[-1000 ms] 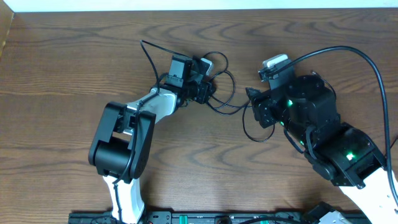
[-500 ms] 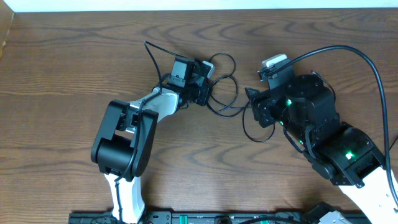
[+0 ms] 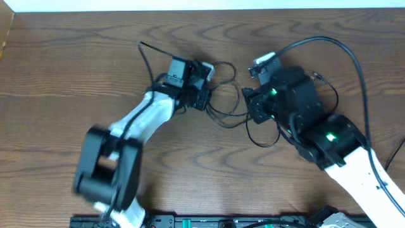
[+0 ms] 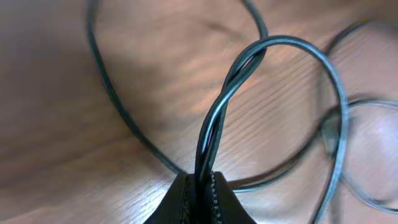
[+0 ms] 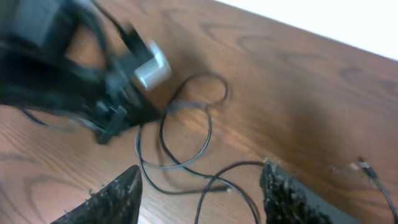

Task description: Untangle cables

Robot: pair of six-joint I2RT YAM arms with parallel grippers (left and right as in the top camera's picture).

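The thin black cables lie tangled between my two grippers at mid table. My left gripper is shut on two twisted strands of cable, pinched at the fingertips; a loop arcs away above them. My right gripper hovers just right of the tangle, open and empty, its fingers spread over a cable loop and a small plug tip. The left gripper and a white-tipped plug show in the right wrist view.
The left arm's own cable runs out to the upper left. Another small plug end lies right of the right wrist. A thick black arm cable arcs over the right arm. The wooden table ends at a white back edge.
The left arm has shut its gripper and risen a little, lifting its held strands. The right arm has moved down and left, closer to the tangle.
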